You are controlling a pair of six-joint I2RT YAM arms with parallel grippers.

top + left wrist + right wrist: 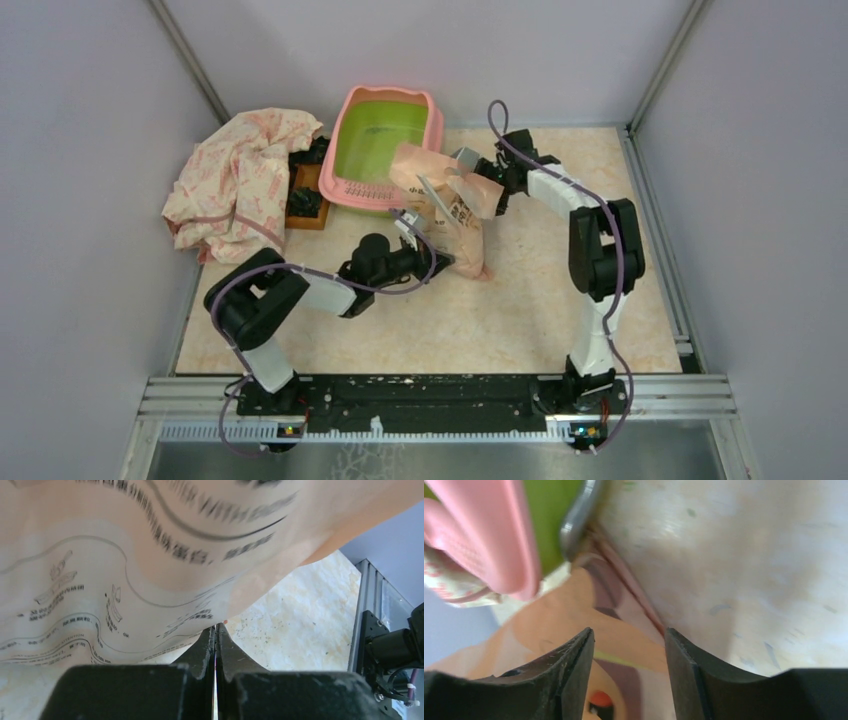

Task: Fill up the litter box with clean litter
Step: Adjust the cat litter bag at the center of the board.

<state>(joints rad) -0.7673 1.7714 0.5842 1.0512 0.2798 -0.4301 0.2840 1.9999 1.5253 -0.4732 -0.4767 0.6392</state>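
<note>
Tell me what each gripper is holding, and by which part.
The left gripper pinches the peach bag by its lower edge; the right gripper is open, holding nothing.

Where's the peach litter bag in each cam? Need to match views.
Top external: peach bag at centre, its top overlapping the near rim of the litter box.
Left wrist: fills the upper left, printed face toward the camera.
Right wrist: lower left to centre, beyond the fingers.
Shared landmark: the cream marbled tabletop.
</note>
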